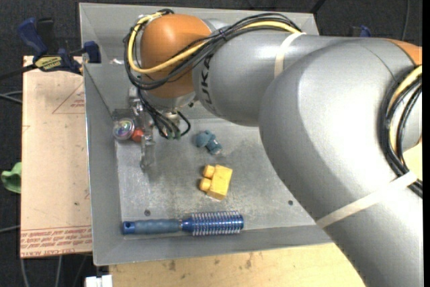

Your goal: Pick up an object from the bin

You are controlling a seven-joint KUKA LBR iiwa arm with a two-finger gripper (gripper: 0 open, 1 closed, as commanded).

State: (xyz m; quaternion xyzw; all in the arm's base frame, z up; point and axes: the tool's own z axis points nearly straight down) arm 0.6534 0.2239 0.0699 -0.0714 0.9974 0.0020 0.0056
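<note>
My gripper (146, 156) hangs under the orange wrist cover in the left part of the bin, low over the floor. Just to its left, close against the bin's left wall, lies a small shiny ball (123, 130) with a red piece (137, 136) beside it, right next to the gripper's body. A small blue-grey object (207, 140) lies on the floor to the gripper's right. A yellow block (216, 180) sits further right and nearer the front.
A blue hairbrush (185, 224) lies along the bin's front edge, handle to the left. The thick grey arm reaches in from the right and covers the bin's back and right side. Cables loop around the orange cover.
</note>
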